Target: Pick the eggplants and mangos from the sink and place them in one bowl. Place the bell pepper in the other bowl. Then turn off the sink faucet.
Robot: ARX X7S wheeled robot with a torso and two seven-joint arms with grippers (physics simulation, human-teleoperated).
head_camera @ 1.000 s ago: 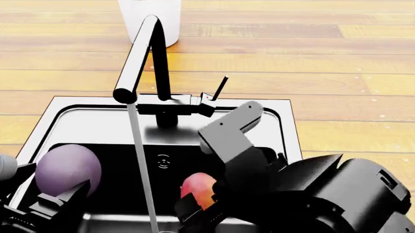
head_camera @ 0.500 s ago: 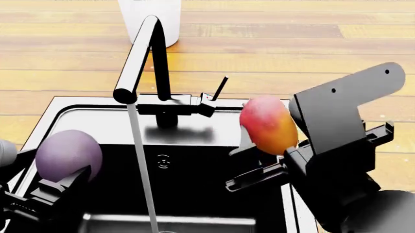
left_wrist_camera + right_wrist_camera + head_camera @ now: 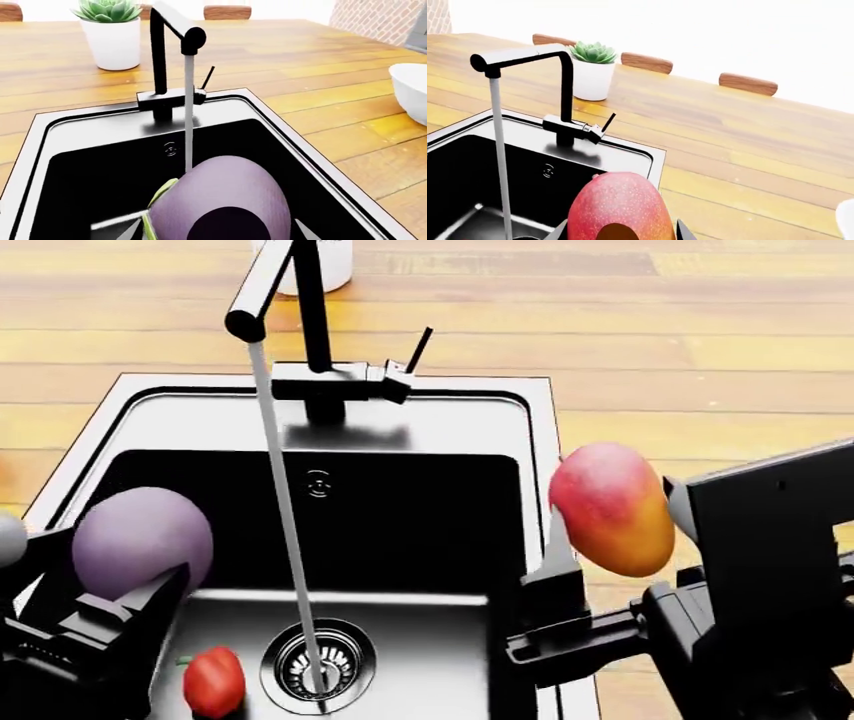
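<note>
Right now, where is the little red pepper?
In the head view, the bell pepper lies on the steel floor of the sink, at the near left, just left of the round drain and below the eggplant that the left gripper holds.

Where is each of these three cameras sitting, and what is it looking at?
Head view: up high, looking down into the sink; both pincers show, left pincer and right pincer.
Left wrist view: by the eggplant, facing the faucet.
Right wrist view: behind the mango.
All share the faucet.
</note>
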